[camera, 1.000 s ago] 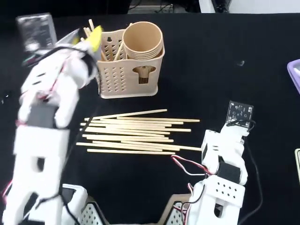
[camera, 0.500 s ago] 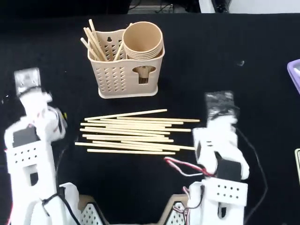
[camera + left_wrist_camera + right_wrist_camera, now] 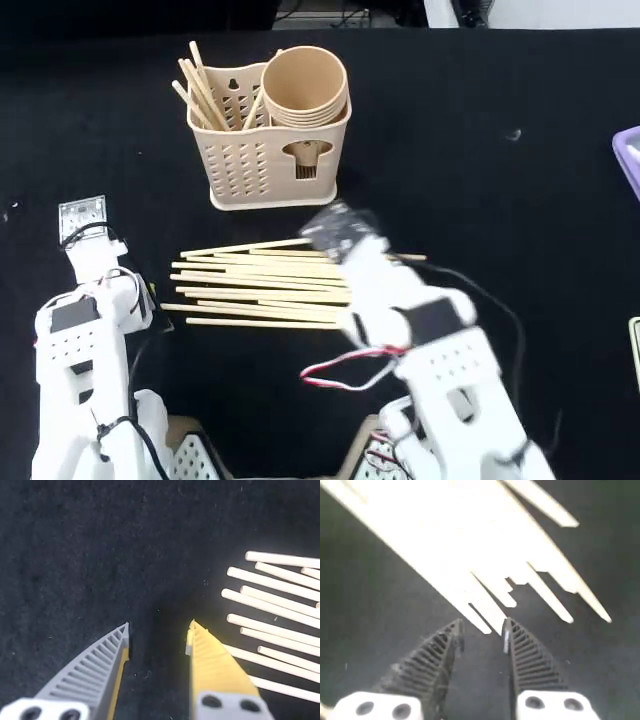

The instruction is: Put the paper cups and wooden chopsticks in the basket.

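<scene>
Swinging leftward since a second ago, the right arm [image 3: 420,330] now lies across the right ends of the loose chopsticks [image 3: 265,285], while the left arm [image 3: 80,330] has drawn back from the basket [image 3: 270,160] to the near left of the bench [image 3: 480,200]. The loose chopsticks themselves lie as before, a flat, roughly parallel heap on the black bench in front of the basket and apart from it. In the high view the right arm covers their right ends. The right gripper [image 3: 481,625] hangs low over those ends, its dark jaws a little apart with a chopstick tip just ahead of the gap and nothing clamped between them. The left gripper [image 3: 157,627] sits just off the heap's left ends, its jaws wide apart over bare bench, the yellow one nearest the sticks.

The basket stands upright and has two compartments. The paper cups [image 3: 305,85] are nested in the right one, and a bundle of standing chopsticks [image 3: 200,85] leans in the left one. A purple object [image 3: 630,160] shows at the bench's right edge, well apart.
</scene>
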Controlling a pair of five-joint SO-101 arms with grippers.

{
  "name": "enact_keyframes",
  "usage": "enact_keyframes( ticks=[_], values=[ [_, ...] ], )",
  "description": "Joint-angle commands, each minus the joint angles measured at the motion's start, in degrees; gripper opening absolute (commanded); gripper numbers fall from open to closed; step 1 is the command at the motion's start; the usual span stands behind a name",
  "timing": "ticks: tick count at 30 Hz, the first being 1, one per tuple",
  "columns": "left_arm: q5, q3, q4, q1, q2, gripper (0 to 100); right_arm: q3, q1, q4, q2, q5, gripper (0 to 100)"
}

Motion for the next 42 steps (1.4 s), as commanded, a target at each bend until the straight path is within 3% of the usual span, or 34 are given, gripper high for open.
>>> enact_keyframes(
  ticks=[1,14,25,29,32,42],
  values=[
    [-0.18,-0.40,-0.97,-0.48,-1.32,19,-2.51,-5.36,-2.81,8.13,4.66,13.7],
    [-0.18,-0.31,-0.97,-0.48,-1.14,19,1.54,-5.71,-22.24,26.68,11.08,13.9],
    [-0.26,-0.31,-0.97,-0.48,-1.14,19,-3.30,-5.98,-20.84,35.74,11.25,13.3],
    [-0.26,-0.31,-0.97,-0.48,-1.14,19,-3.30,-5.89,-20.84,35.74,10.81,0.9],
    [-0.35,-0.31,-0.97,-0.48,-1.14,19,-3.38,-5.63,-20.57,35.47,10.81,1.1],
    [-0.44,-0.31,-0.97,-0.48,-1.14,19,-6.29,-5.63,-4.48,12.44,10.99,1.1]
  ],
)
